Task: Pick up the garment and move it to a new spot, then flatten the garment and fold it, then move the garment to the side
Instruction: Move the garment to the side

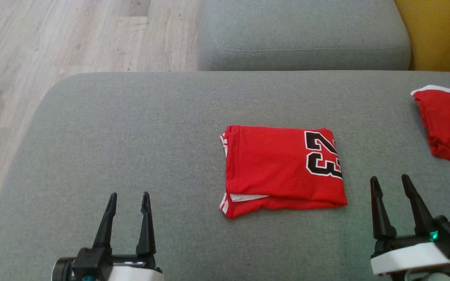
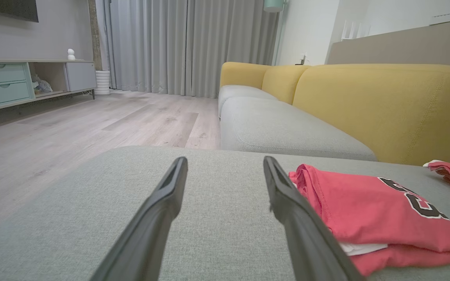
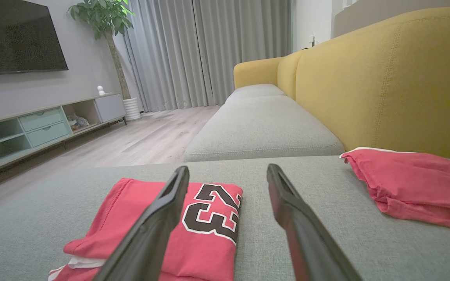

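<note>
Folded red jersey (image 1: 279, 168), number 23 uppermost, lies mid grey cushion (image 1: 131, 128). I see my left gripper (image 1: 129, 194) and right gripper (image 1: 389, 177) spread wide, empty, either side, not touching it. Second red garment (image 1: 449, 125) at far right.

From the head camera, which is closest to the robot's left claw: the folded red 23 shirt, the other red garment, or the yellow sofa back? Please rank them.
From the left gripper, nearest first:
1. folded 23 shirt, just ahead and to its right, in the middle of the grey cushion.
2. other red garment, at the cushion's far right.
3. yellow sofa back, beyond that garment, in the top right corner.
</note>
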You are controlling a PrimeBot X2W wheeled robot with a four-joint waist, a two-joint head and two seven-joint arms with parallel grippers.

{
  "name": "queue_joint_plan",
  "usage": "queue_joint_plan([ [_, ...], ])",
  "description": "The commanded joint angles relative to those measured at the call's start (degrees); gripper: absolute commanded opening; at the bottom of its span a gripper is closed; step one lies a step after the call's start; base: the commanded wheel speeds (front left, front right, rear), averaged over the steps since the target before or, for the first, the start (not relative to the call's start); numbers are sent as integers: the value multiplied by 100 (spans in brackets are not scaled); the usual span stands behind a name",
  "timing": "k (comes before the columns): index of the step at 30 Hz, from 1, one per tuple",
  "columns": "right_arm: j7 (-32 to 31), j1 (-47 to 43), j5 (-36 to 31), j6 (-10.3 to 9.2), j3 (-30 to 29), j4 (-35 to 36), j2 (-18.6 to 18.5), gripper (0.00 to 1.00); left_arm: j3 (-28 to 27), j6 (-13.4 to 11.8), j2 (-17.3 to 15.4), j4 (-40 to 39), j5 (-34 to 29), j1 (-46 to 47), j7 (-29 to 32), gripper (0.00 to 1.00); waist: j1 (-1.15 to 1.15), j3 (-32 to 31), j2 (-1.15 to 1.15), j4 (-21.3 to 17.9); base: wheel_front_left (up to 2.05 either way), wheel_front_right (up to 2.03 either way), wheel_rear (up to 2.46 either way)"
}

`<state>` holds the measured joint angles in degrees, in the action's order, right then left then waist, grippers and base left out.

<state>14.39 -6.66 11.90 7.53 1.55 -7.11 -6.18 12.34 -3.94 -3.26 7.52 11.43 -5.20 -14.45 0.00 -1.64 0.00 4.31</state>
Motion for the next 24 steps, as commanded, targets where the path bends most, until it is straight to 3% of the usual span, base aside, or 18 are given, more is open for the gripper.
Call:
queue_joint_plan([
  [1,61,71,-72,-4,96,127,-35,100,-252,7,37,-166,-54,111,-55,100,0,23,0,-8,0,0,0],
  [11,61,419,-15,-4,100,-474,-2,100,-286,-24,37,-280,-25,221,-55,100,0,470,0,-80,0,0,0],
  [24,-290,2636,865,-4,414,-2960,-100,100,-2,-45,38,-272,15,891,-55,100,0,1432,0,178,0,0,0],
])
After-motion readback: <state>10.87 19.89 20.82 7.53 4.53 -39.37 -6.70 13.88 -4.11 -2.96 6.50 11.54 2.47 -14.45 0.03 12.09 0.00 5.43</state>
